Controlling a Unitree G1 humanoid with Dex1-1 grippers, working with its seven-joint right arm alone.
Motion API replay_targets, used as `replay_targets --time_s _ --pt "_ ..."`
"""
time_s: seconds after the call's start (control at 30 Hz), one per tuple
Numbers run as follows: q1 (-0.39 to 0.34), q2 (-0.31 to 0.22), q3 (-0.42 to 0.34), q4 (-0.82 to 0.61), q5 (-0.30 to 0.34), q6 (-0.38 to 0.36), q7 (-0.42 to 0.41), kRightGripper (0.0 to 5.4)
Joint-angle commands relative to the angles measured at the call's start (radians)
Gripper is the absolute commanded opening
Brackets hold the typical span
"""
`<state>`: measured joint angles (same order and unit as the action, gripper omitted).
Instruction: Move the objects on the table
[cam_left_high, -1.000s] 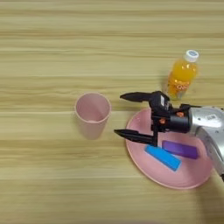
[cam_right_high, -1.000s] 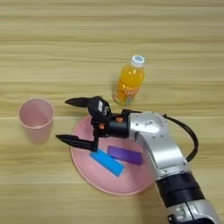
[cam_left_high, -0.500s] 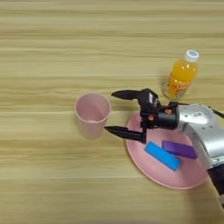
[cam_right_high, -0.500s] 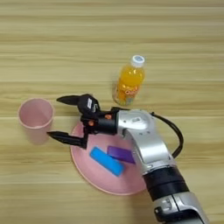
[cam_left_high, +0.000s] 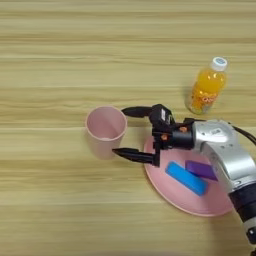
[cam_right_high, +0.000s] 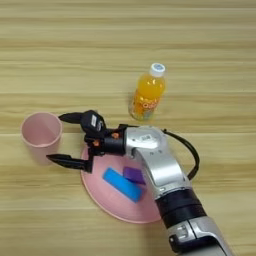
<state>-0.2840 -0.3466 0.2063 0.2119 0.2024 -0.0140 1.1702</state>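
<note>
In the left eye view the end effector (cam_left_high: 126, 131) is spread wide and empty, with the upright cup (cam_left_high: 105, 131) just beside its tips on the robot's left, and in the right eye view the cup (cam_right_high: 41, 137) again lies left of it, not yet between the fingers.
</note>
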Motion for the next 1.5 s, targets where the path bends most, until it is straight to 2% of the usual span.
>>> replay_targets --time_s 0.03,1.07,1.3,1.5 --pt "-0.08 0.002 -0.008 -0.021 -0.002 -0.033 -0.024 5.35" --pt "-0.141 0.097 0.007 0.068 -0.019 -0.063 -0.061 5.35" --pt "-0.138 0.106 0.005 0.063 -0.018 -0.068 -0.059 4.6" --pt "-0.137 0.109 0.003 0.058 -0.017 -0.07 -0.061 4.54"
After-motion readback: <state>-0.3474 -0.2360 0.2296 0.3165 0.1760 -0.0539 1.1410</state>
